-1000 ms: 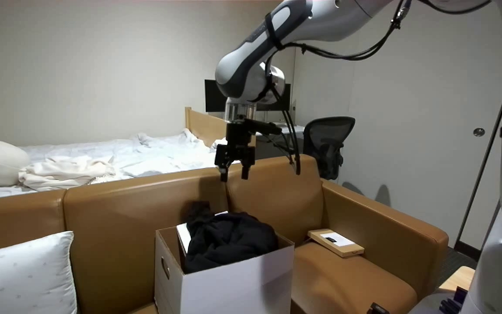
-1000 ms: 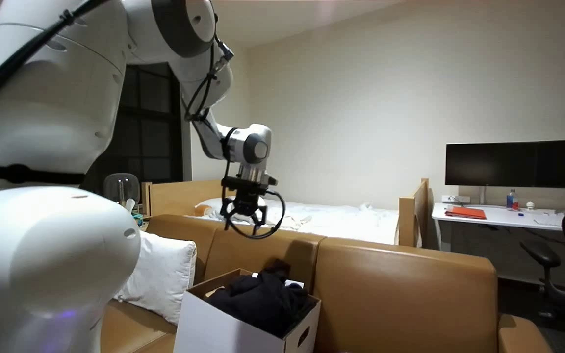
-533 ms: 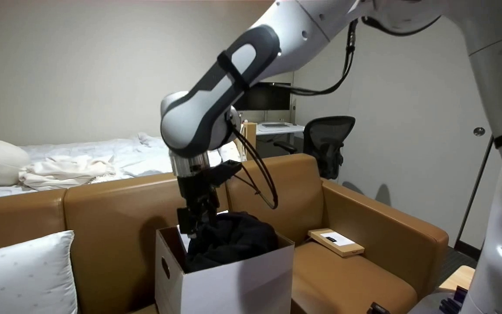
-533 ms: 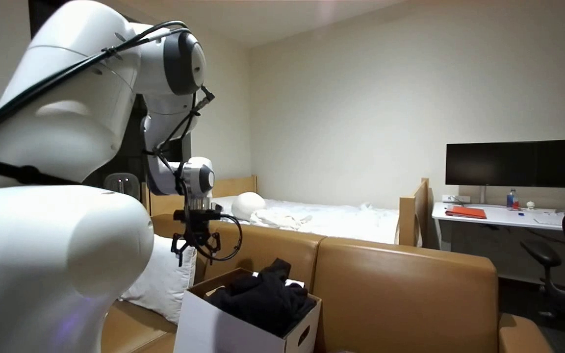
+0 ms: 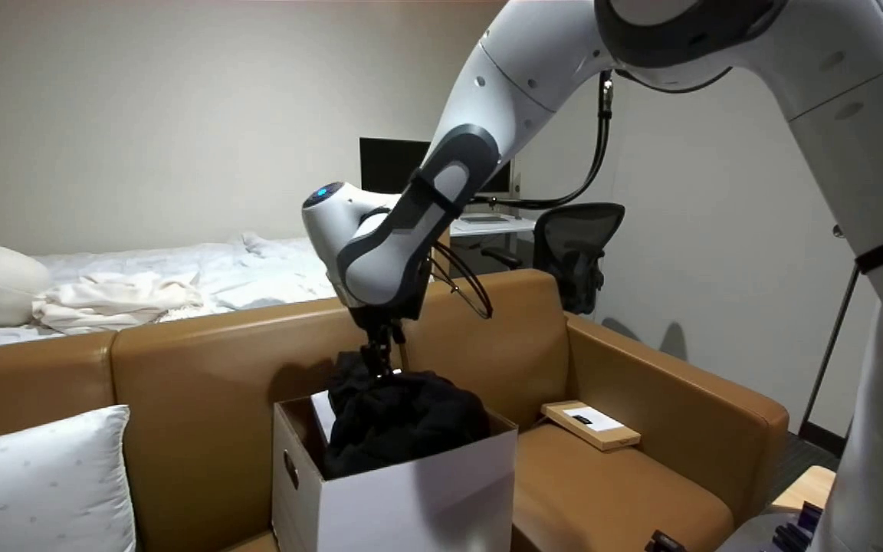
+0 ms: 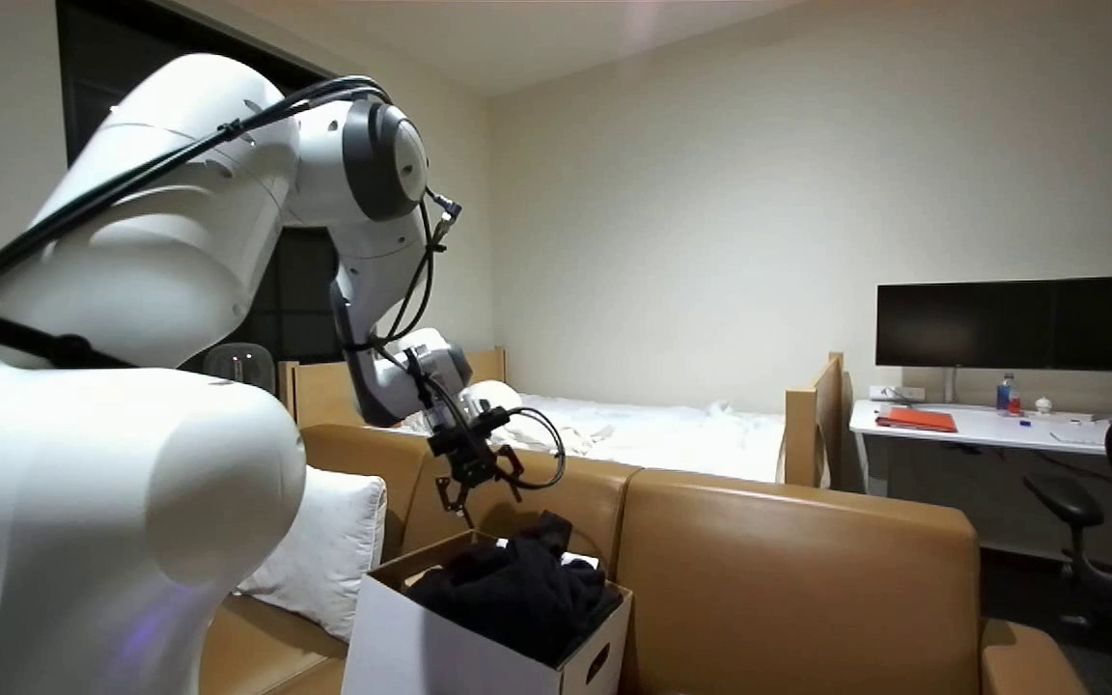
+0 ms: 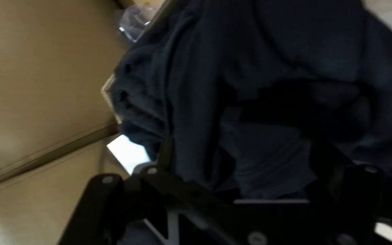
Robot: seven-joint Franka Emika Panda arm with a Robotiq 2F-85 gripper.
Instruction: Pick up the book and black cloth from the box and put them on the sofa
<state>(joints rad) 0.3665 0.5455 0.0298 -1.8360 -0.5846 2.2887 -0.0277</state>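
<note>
A bunched black cloth (image 5: 411,422) lies in the white box (image 5: 411,506) on the brown sofa (image 5: 610,491). It also shows in an exterior view (image 6: 522,594) and fills much of the wrist view (image 7: 196,85). White flat things (image 5: 323,414) show beside the cloth in the box. A flat tan, book-like item (image 5: 591,425) with a white label lies on the sofa seat. I cannot tell which of these is the book. My gripper (image 6: 493,510) is tilted, open and empty above the cloth. In the wrist view the gripper (image 7: 247,156) has its fingers wide apart, with cloth beyond them.
A white pillow (image 5: 43,483) leans on the sofa left of the box. The sofa backrest (image 6: 788,579) stands behind the box, with a bed (image 5: 257,268) beyond it. The sofa armrest (image 5: 671,383) stands beside the tan item. The box rim surrounds the cloth.
My gripper has come down from high above the box, moved sideways and tilted over the cloth. The cloth, the box and the tan item have not moved.
</note>
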